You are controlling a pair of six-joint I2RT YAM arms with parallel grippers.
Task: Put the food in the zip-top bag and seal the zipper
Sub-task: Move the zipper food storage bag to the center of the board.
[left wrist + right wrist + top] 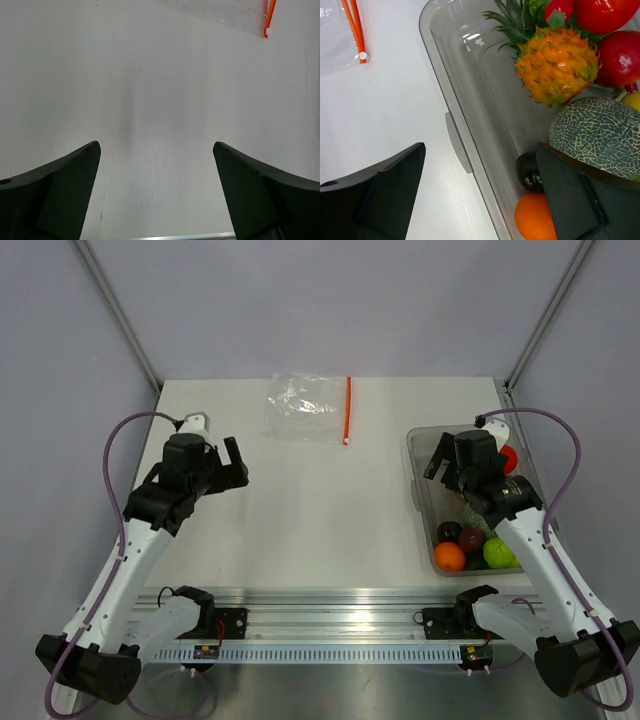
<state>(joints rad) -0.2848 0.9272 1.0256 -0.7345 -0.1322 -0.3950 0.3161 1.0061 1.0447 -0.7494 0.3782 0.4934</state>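
Note:
The clear zip-top bag (303, 406) lies flat at the table's far middle, its red-orange zipper (347, 410) along its right edge; a corner shows in the left wrist view (268, 15) and the right wrist view (354, 30). The food sits in a clear bin (420, 490) on the right: pineapple (555, 65), netted green melon (600, 135), red pieces (605, 15), orange (532, 220), dark purple piece (526, 172). My left gripper (232, 465) is open and empty over bare table. My right gripper (442, 465) is open and empty, straddling the bin's left wall.
The bin's left wall has a small handle tab (459, 142). An aluminium rail (330, 620) runs along the table's near edge. Grey walls and frame posts enclose the back and sides.

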